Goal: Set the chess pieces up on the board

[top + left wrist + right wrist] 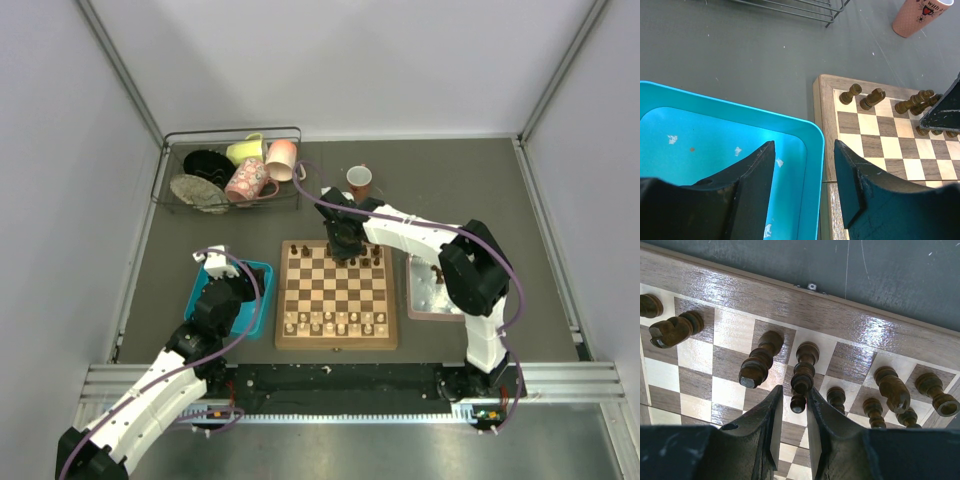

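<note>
The board (337,343) lies in the middle of the table. Dark brown chess pieces (300,250) stand along its far rows. My right gripper (343,245) hovers over that far edge. In the right wrist view its jaws (792,400) stand a narrow gap apart, open, with a tall dark piece (804,367) upright on its square just past the fingertips. A second tall piece (760,362) and a knight (672,330) stand to its left, pawns (836,399) to its right. My left gripper (805,165) is open and empty over the blue tray's right rim (790,125).
Pale cream chessmen (335,322) fill the board's near rows. A grey tray (425,300) lies right of the board. A wire rack (230,170) with cups and dishes stands at the back left, and a pink cup (359,180) behind the board.
</note>
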`<state>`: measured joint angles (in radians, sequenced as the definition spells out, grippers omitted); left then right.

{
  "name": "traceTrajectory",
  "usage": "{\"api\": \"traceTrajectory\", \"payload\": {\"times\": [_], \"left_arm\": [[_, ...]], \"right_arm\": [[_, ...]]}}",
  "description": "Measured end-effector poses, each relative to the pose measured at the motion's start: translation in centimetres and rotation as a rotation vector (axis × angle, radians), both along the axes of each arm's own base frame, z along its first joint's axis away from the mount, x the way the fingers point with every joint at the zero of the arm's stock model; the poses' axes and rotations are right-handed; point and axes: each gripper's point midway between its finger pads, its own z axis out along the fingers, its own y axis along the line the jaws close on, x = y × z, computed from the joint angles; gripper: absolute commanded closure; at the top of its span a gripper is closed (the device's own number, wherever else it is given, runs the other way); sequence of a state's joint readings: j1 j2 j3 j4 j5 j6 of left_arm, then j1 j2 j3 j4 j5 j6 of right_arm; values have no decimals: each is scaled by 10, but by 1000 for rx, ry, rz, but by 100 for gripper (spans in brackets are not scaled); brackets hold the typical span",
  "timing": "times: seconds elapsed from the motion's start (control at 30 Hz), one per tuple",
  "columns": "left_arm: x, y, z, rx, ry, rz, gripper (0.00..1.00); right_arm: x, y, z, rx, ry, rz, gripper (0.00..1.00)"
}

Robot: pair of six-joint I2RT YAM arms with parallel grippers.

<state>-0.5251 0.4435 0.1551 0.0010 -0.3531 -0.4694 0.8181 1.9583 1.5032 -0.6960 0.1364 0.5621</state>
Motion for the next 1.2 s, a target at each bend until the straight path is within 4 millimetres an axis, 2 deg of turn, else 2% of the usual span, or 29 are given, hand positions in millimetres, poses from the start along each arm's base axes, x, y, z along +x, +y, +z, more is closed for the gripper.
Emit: {"api": "traceTrajectory", "payload": {"times": [0.37,0.47,0.67,0.87,0.97,1.07,1.13,1.2], "left_arm": [[0,0,0,0,0,0,44],[0,0,0,0,0,0,44],[0,0,0,0,0,0,44],[0,0,0,0,0,0,44],[0,0,0,0,0,0,44],[0,0,0,0,0,0,44],[0,0,0,0,0,0,44],[0,0,0,0,0,0,44]], "right_arm": [[-1,-3,6,4,-10,-1,70],[-2,-4,20,23,-32,-3,69],[-6,-11,65,90,-105,-7,67],[-16,-29,87,102,-147,-21,64],[-23,-45,93,93,-166,-39,64],[-29,-71,94,88,-171,-84,64],[-27,-99,93,86,-171,-148,64],[-21,-140,88,78,-169,-258,64]]}}
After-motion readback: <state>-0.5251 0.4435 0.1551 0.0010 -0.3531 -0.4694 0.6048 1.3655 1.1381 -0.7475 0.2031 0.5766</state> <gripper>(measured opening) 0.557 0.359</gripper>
